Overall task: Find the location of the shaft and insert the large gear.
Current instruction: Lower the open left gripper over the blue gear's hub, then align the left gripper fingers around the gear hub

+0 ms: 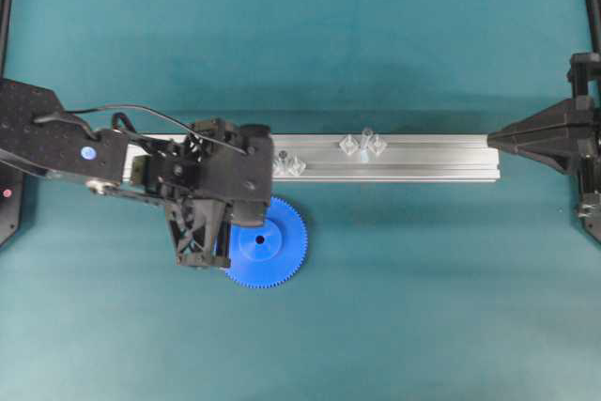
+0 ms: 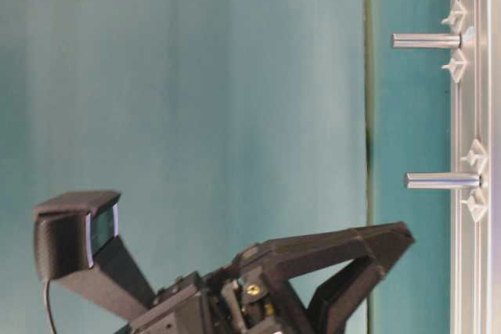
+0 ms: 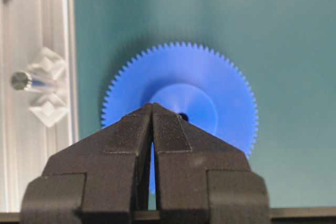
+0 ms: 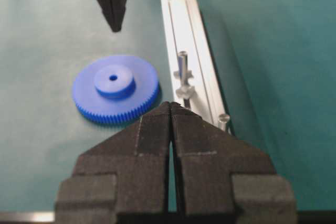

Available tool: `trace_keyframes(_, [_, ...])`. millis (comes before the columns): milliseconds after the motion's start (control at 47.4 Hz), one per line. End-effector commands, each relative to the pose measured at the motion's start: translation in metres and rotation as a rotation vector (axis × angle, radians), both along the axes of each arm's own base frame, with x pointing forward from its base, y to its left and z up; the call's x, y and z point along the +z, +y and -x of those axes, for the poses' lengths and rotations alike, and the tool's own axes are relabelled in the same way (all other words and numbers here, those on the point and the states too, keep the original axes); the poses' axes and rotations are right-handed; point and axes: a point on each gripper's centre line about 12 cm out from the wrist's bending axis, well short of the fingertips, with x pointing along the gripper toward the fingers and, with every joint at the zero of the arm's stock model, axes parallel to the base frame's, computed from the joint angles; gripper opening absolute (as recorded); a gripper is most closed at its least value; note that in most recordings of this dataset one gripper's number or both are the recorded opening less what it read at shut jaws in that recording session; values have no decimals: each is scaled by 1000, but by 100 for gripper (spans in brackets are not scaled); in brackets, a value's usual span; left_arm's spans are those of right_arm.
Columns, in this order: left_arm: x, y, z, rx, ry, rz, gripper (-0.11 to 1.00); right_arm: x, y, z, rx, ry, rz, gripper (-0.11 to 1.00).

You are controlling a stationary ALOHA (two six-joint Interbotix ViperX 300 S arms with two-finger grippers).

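Note:
The large gear (image 1: 268,243), a bright blue toothed disc, lies flat on the teal table just in front of the aluminium rail (image 1: 432,159); it also shows in the left wrist view (image 3: 210,85) and the right wrist view (image 4: 115,88). The shaft (image 1: 364,138) stands on the rail between two shiny diamond mounts, right of the gear, and shows in the table-level view (image 2: 427,40). My left gripper (image 1: 205,246) is shut and empty, hovering above the gear's left edge. My right gripper (image 1: 495,138) is shut and empty at the rail's right end.
A similar metal pin (image 1: 282,157) with its own mounts stands on the rail right behind the gear, also seen in the left wrist view (image 3: 21,81). The left arm's body covers the rail's left part. Black frame posts stand at the table's side edges.

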Motion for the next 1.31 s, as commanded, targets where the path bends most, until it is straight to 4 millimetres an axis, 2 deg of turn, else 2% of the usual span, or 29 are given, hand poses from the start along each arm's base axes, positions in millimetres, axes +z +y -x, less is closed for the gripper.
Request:
trace_keyframes(0, [13,-6,-8,-15,-12,-1,-2,4,-1,-1,-5,-13,-8,-2])
trace_keyframes(549, [-9,-20,-29,-41,152,-19,-2,4,-1,-1,-5,-13,-8,-2])
trace_keyframes(803, [-21,-24,-33,-49,242,-31,-2,3,-1,-1,-5,-10,-8,-2])
trace_keyframes(1098, [-25,-25,-38,-53,263,-35,-2,1,0,-1,-4,-5,-9,-2])
trace_keyframes(1288, [-34,-26,-36,-54,306,-40,-2,1,0,-1,-4,-7,-9,-2])
